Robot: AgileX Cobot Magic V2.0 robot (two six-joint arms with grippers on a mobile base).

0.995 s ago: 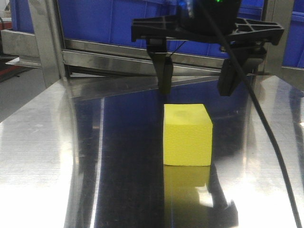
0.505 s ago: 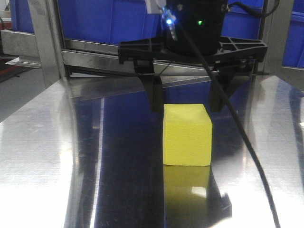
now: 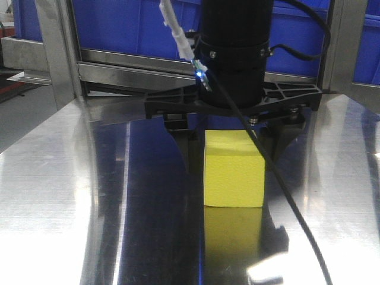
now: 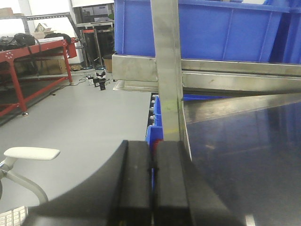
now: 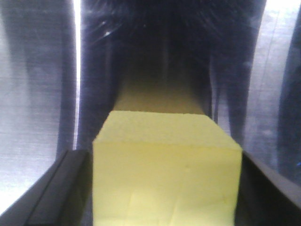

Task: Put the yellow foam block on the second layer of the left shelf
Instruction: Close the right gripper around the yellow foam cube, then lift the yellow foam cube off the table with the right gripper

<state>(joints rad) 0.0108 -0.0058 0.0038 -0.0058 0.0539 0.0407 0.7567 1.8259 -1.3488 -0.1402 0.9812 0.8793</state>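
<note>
Yellow foam block [image 3: 234, 181], top partly hidden, sits inside right pincer [image 3: 234, 163].

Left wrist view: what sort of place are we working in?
Probably a warehouse-style workshop or lab: blue storage bins on a steel shelf frame, a red metal workbench, and grey floor.

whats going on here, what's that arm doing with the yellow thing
The right end effector sits low over the yellow foam block, its open fingers straddling the block's two sides. The block rests on the shiny metal table, not lifted; whether the fingers press it yet is unclear. The left end effector is shut, empty, and off by the shelf frame.
</note>
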